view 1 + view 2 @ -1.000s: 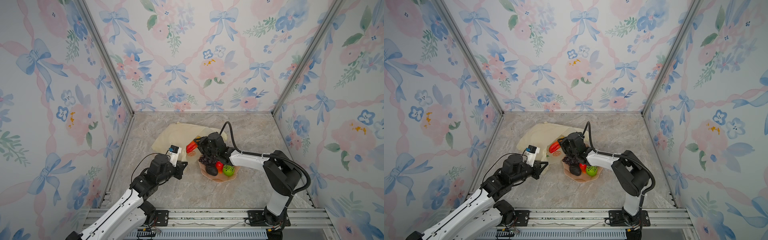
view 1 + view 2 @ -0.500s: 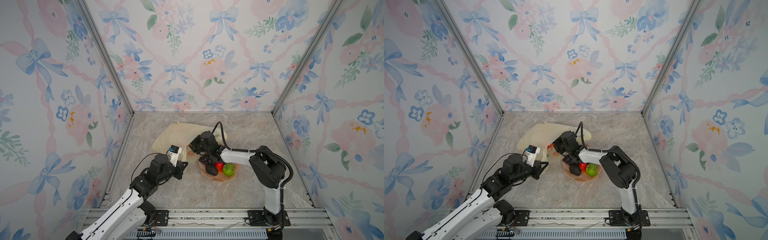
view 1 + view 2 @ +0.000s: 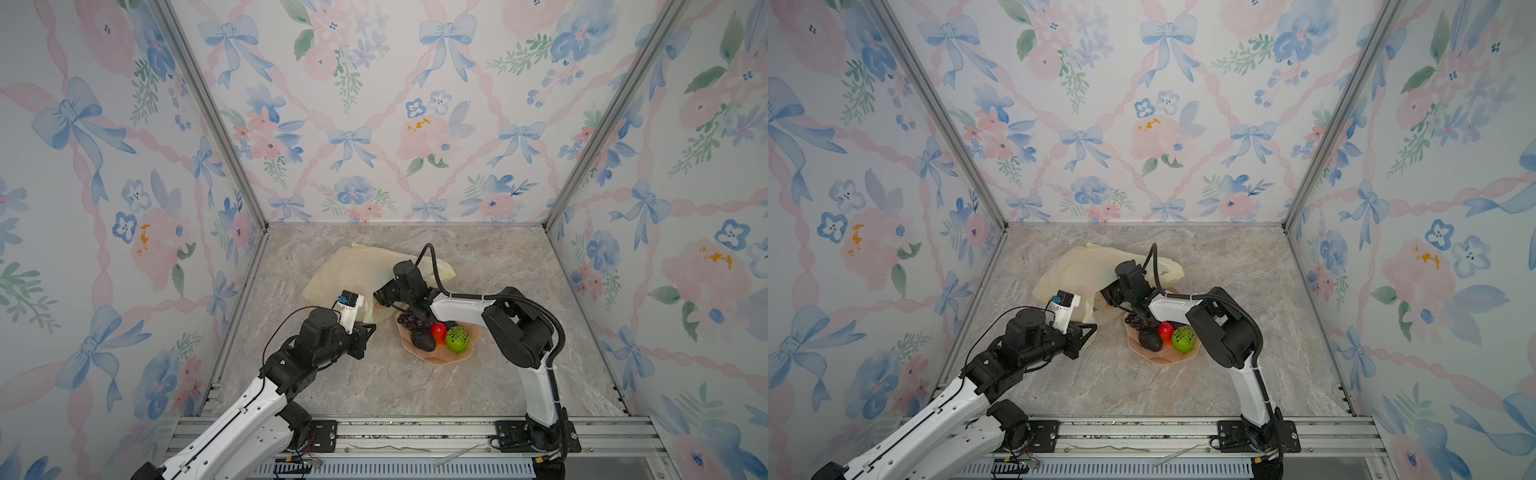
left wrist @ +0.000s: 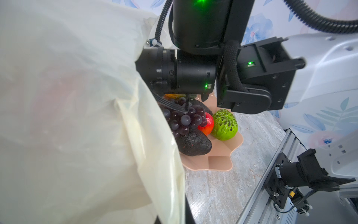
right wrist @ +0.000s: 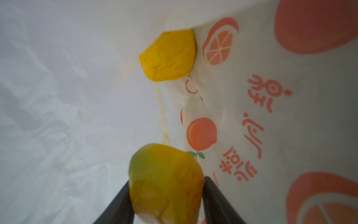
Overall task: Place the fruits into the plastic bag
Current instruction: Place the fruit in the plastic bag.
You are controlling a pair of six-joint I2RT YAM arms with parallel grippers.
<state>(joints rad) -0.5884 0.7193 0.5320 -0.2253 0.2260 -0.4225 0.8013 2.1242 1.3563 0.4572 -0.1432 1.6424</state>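
Observation:
The pale-yellow plastic bag (image 3: pixel 353 270) (image 3: pixel 1079 270) lies at mid-table, its mouth facing the dish. My left gripper (image 3: pixel 368 330) (image 3: pixel 1090 330) is shut on the mouth's near edge, and bag film (image 4: pixel 67 116) covers its jaws. My right gripper (image 5: pixel 167 179) is inside the bag, jaws apart, with the blurred orange-green mango (image 5: pixel 164 194) between its fingers. A yellow citrus (image 5: pixel 168 56) lies deeper in. On the dish sit a purple grape bunch (image 3: pixel 409 321) (image 4: pixel 184 118), a dark avocado (image 3: pixel 423 340), a red-yellow mango (image 3: pixel 438 331) and a bumpy green ball (image 3: pixel 457 338).
The pink scalloped dish (image 3: pixel 453 359) (image 4: pixel 219 164) stands right of the bag, under my right forearm (image 3: pixel 457 303). An aluminium rail (image 3: pixel 415 428) runs along the front edge. Patterned walls close in the left, back and right sides.
My right gripper has carried the mango leftward from above the dish into the bag's mouth, and its jaws have widened. The left arm has held still on the bag.

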